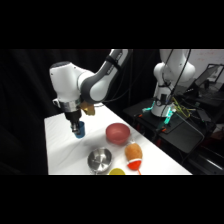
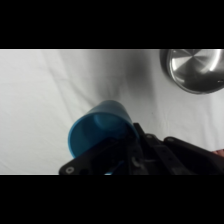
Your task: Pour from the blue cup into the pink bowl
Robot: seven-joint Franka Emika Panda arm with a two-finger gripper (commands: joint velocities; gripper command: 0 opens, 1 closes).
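Blue tapered plastic cup (image 2: 99,129) | gripped by hand (image 1: 78,126) | matte pink bowl (image 1: 118,132) apart

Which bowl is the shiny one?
The silver bowl at the table's front edge. It gleams like metal, while the pink bowl behind it is dull. The gripper with the blue cup hangs to their left.

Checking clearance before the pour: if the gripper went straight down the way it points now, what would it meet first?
Likely bare white table. The gripper holds the blue cup left of the pink bowl.
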